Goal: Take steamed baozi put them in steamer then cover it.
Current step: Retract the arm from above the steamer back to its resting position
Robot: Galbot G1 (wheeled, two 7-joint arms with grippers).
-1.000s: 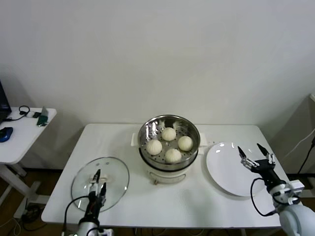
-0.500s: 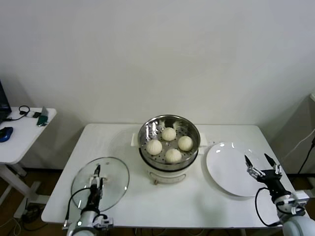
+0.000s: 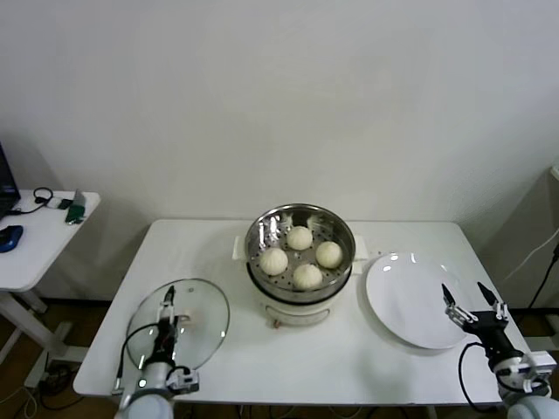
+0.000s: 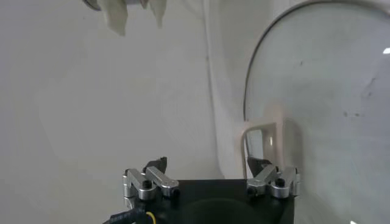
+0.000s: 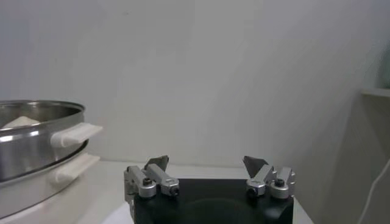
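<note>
All 4 steamed baozi (image 3: 300,256) sit in the steamer (image 3: 300,229) at frame centre. The cover (image 3: 178,326) lies at lower left. The left gripper (image 3: 169,311), wide open, should close squarely on its handle (image 4: 263,143). The right gripper (image 3: 474,301), also wide open, waits beside the plate (image 3: 410,299).

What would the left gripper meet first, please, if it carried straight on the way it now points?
Most likely the cover's handle: the left gripper, jaws open, points over the glass cover with that pale handle just ahead of one jaw. Depth is unclear, so it might pass above it.
</note>
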